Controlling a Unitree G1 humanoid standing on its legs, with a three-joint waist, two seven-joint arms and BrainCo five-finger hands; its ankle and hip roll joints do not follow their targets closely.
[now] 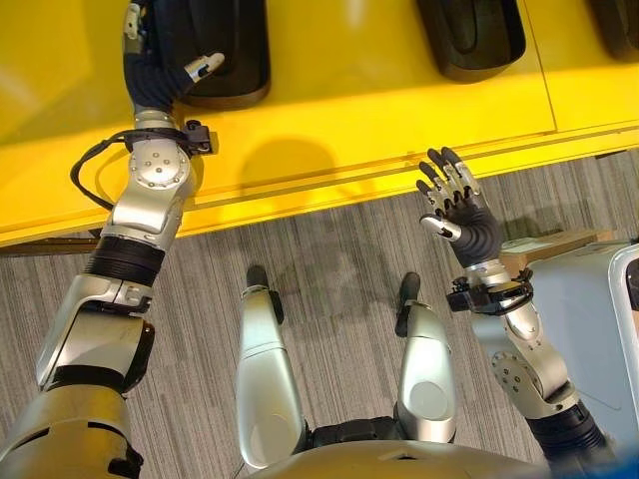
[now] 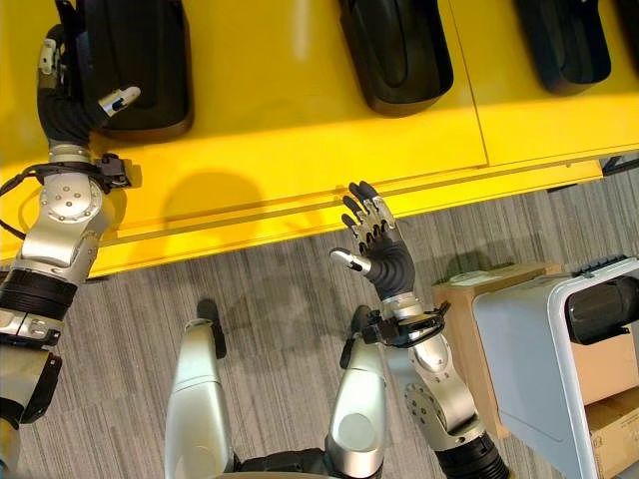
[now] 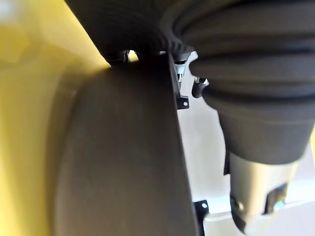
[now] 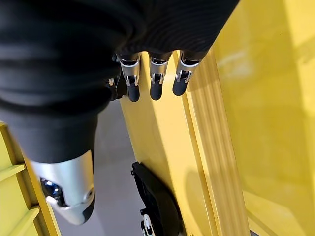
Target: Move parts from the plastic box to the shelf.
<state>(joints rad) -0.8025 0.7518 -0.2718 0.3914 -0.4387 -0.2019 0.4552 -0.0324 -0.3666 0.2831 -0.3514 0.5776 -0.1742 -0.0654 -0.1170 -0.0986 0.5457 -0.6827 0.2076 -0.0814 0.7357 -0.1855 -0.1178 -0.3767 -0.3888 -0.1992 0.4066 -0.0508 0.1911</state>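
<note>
A yellow shelf runs across the far side. A black moulded part lies on it at the left, and my left hand is against its near end with the thumb laid over it. From the left wrist, the part shows close beside the hand's ribbed cover. My right hand is open and empty, raised by the shelf's front edge. The grey plastic box stands at the lower right with a black part inside.
Three more black parts lie further right on the shelf. A cardboard box sits on the grey carpet beside the plastic box.
</note>
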